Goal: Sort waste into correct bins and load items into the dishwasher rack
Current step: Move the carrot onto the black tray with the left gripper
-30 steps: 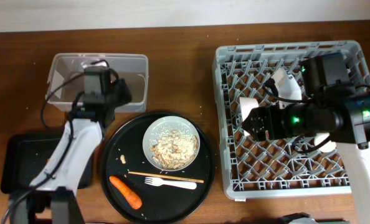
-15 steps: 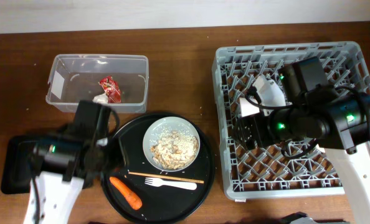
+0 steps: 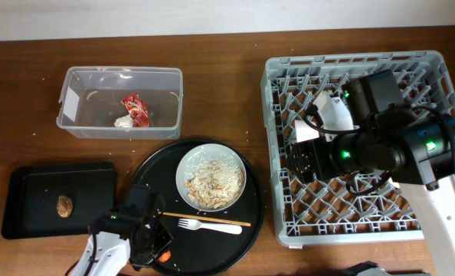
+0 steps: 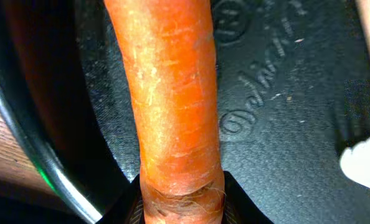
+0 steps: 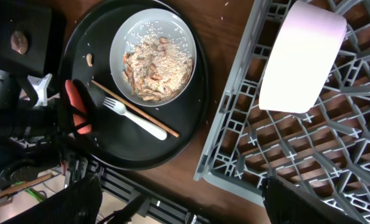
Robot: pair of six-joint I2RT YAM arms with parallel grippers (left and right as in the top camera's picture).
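I've swung the left gripper [image 3: 152,244] from the clear tub [image 3: 120,77] onto the carrot [image 4: 172,112] at the round black tray's [image 3: 252,222] front-left edge, jaws astride it, closure unclear, so it's next for binning; right gripper [image 5: 184,205] gapes empty right of the tray.

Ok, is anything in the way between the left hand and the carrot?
Nothing visible does. The left hand sits right over the carrot on the round black tray; the fork lies off to one side.
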